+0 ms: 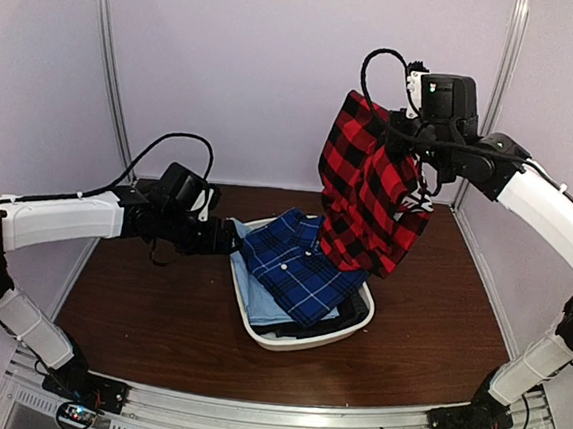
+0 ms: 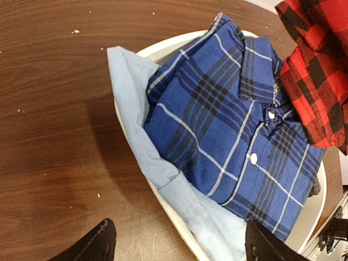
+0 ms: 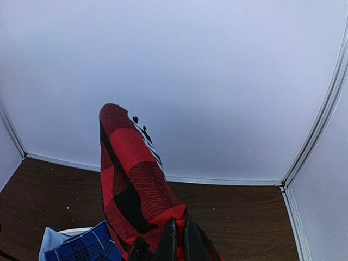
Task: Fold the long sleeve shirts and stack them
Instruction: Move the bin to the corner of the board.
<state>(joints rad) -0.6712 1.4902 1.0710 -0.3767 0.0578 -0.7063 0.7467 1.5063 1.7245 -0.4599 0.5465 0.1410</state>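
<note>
Near side: dark wood table (image 1: 136, 332), white basin (image 1: 300, 342) mid-table. The navy shirt (image 2: 228, 130) lies folded on top inside it, collar and buttons up, over a light blue cloth (image 2: 136, 109) that spills past the rim. There's something dark underneath, can't tell what. Left gripper (image 2: 179, 251) hovers low at the basin's left rim, jaws wide, holding nothing, probably staged to help with the next garment. Further back, right gripper (image 3: 178, 239) is raised high, jaws pinched shut on the red shirt (image 1: 368, 202). It hangs bunched, lower end over the basin's right side. Likely lifted clear to let it drape out before folding. White marks on it aren't legible, no brand readable.
</note>
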